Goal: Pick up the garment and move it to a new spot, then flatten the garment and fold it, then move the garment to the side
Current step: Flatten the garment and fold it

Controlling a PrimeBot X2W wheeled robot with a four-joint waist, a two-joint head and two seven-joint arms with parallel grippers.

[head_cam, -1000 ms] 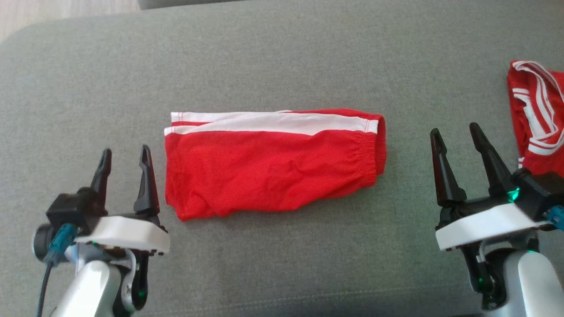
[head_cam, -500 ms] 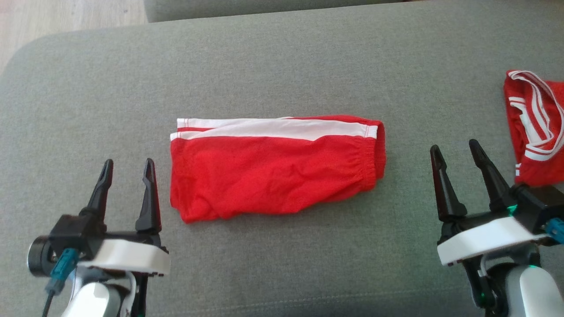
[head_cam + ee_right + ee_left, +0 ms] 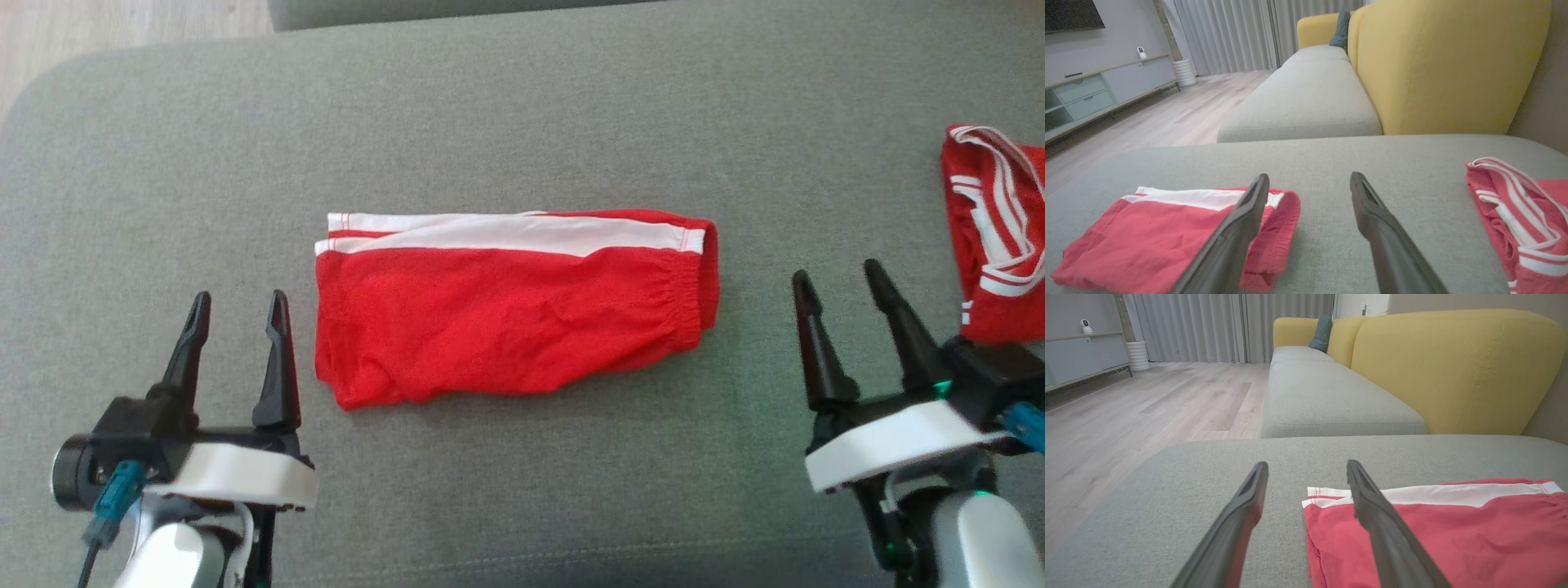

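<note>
I see the folded red shorts (image 3: 506, 318) lying flat mid-way across the grey sofa cushion (image 3: 522, 122). My left fingers (image 3: 276, 351) stand spread and empty at their 8 o'clock, my right fingers (image 3: 816, 351) likewise at 4 o'clock. Another striped garment (image 3: 1000, 245) lies at 3 o'clock.

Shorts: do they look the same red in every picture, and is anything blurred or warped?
Head view: shorts saturated red, slightly soft, faint shadow along their near edge. Left wrist view: washed-out pink, left claw stretched large by the wide lens. Right wrist view: same pale cast, right claw looming likewise.
</note>
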